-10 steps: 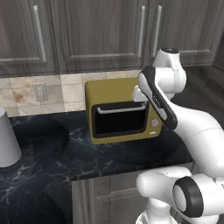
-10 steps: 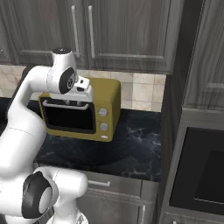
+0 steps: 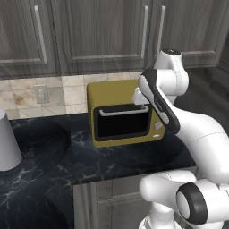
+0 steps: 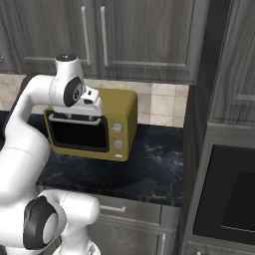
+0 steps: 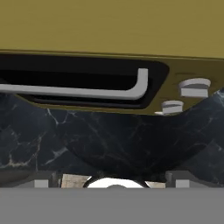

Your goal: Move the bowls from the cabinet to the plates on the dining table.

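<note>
The arm is reaching up over the black marble counter (image 3: 67, 156), and the gripper (image 4: 82, 115) is hanging just in front of the top edge of a mustard-yellow toaster oven (image 3: 123, 114), pointing down past its silver door handle (image 5: 87, 89). In the hand view the gripper's fingertips (image 5: 41, 180) are standing wide apart at the bottom, nothing between them, with the oven's two knobs (image 5: 192, 87) off to the right and the dark veined stone below. Above and behind the gripper the cabinet (image 3: 103, 36) is sitting with its doors shut, long silver bar handles (image 3: 145, 26) running vertically, so whatever is inside is hidden. The gripper is well below those handles, apart from them. A pale grey canister (image 3: 6, 141) is standing at the far left of the counter.
</note>
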You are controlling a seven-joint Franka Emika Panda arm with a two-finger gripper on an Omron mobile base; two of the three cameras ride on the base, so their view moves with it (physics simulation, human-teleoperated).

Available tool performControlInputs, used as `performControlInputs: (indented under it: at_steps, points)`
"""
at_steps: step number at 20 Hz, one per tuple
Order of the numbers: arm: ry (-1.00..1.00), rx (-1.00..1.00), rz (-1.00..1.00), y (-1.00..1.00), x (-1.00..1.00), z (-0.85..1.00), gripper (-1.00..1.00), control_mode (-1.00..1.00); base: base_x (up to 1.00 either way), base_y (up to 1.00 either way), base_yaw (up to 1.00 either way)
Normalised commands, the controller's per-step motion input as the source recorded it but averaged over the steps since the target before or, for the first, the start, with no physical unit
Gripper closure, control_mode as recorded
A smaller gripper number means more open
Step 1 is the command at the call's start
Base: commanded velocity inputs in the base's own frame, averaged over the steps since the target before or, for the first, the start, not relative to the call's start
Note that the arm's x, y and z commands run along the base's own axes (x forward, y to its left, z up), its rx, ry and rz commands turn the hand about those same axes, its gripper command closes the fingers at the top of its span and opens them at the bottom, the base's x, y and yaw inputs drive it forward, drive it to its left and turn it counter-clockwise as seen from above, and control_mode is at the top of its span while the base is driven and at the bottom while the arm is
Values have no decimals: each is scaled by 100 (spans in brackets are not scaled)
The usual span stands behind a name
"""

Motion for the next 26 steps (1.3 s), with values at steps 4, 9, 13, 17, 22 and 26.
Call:
performControlInputs:
  at_steps: [4, 9, 13, 17, 22, 26]
  points:
    - [-4, 0, 0, 3, -18, 0, -100, -100, 0, 0, 0]
    - [-12, 0, 0, 0, -12, 0, -100, -100, 0, 0, 0]
    - [-18, 0, 0, 5, -15, 0, -100, -100, 0, 0, 0]
    - [-20, -1, 0, 13, -19, 0, -100, -100, 0, 0, 0]
    - [-18, 0, 0, 9, -11, 3, -100, -100, 0, 0, 0]
    - [-14, 0, 0, 0, 0, 19, -100, -100, 0, 0, 0]
